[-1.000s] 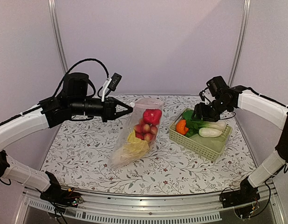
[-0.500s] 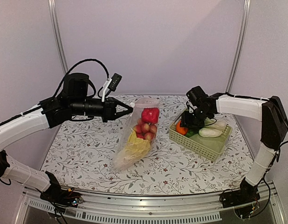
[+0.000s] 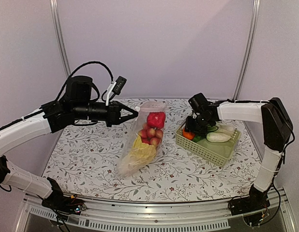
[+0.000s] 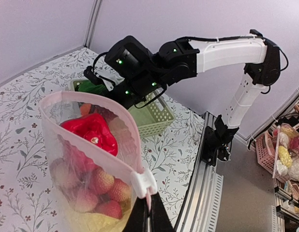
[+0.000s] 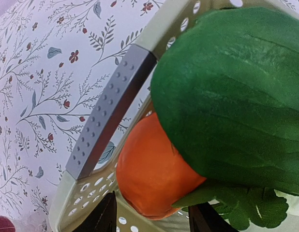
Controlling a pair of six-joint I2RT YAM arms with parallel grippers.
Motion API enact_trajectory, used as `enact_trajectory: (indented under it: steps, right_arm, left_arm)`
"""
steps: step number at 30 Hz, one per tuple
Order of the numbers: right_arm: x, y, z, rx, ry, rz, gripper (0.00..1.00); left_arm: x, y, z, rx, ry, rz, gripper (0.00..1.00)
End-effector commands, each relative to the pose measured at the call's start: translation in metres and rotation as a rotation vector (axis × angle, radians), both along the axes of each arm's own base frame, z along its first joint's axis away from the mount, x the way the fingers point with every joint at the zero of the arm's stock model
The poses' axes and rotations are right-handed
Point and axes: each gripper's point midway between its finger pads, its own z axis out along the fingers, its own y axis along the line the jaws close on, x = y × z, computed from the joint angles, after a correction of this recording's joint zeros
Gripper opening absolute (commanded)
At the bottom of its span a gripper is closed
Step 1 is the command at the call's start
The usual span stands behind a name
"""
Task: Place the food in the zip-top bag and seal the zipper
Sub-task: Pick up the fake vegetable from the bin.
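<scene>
Reaching lower than a second ago, the right gripper (image 3: pixel 191 128) has come to the left corner of the green basket (image 3: pixel 210 151). Its jaws stand apart on both sides of the orange (image 5: pixel 149 179), which lies under a green leaf vegetable (image 5: pixel 227 96). The left gripper (image 4: pixel 149 220) stays clamped on the zipper (image 4: pixel 131 128) end of the zip-top bag (image 3: pixel 140 140). The bag leans on the table (image 3: pixel 82 154), holding the red fruit (image 3: pixel 156 119), the small red-pink fruits (image 3: pixel 150 135) and the cabbage (image 3: pixel 140 153).
</scene>
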Motion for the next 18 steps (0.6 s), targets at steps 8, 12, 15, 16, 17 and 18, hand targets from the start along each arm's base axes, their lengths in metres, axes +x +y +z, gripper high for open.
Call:
enact_trajectory:
  steps: [8,12,15,16,17,18]
  right_arm:
    - [0.011,0.004,-0.016,-0.016,-0.023,-0.063,0.43]
    - [0.012,0.004,-0.012,-0.006,-0.043,-0.059,0.38]
    - [0.011,0.004,-0.001,0.003,-0.066,-0.042,0.35]
    - [0.01,0.004,0.005,0.006,-0.075,-0.032,0.35]
    - [0.008,0.004,0.01,0.008,-0.081,-0.023,0.34]
    - [0.006,0.002,0.019,0.015,-0.096,-0.018,0.34]
  left_arm:
    - [0.001,0.001,0.016,-0.045,-0.055,-0.003,0.0]
    - [0.002,0.002,0.014,-0.04,-0.051,0.001,0.0]
    - [0.002,0.002,0.015,-0.041,-0.052,0.0,0.0]
    - [0.001,0.002,0.016,-0.041,-0.052,-0.001,0.0]
    - [0.001,0.002,0.016,-0.041,-0.051,-0.002,0.0]
    - [0.001,0.002,0.016,-0.038,-0.051,-0.003,0.0]
